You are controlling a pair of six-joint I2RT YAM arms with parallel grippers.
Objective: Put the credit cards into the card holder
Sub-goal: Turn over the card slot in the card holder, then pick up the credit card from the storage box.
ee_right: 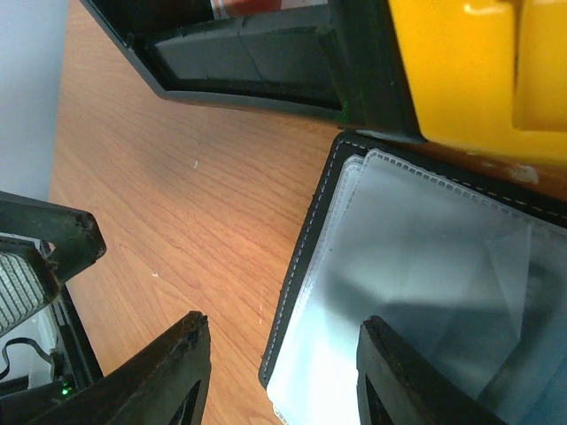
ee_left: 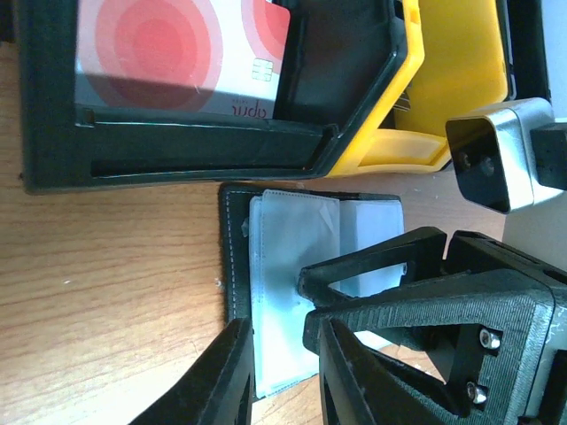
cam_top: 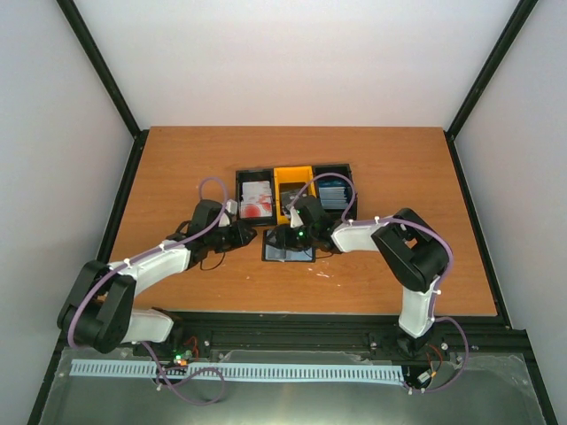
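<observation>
The card holder (cam_top: 289,249) lies open on the table just in front of the bins, its pale blue-grey sleeves up; it also shows in the left wrist view (ee_left: 288,252) and the right wrist view (ee_right: 416,266). White credit cards with a red blotch (cam_top: 257,200) lie in the left black bin, also seen in the left wrist view (ee_left: 177,53). Blue cards (cam_top: 333,192) lie in the right black bin. My left gripper (ee_left: 279,332) is narrowly open over the holder's left edge and holds nothing. My right gripper (ee_right: 283,323) is partly open over the holder's near left corner, one finger (ee_left: 372,261) resting on the sleeves.
Three bins stand in a row behind the holder: a black one (cam_top: 241,205), a yellow one (cam_top: 293,173), a black one (cam_top: 346,168). Both grippers (cam_top: 251,236) (cam_top: 285,237) crowd the holder. The tabletop (cam_top: 177,177) stretches to either side.
</observation>
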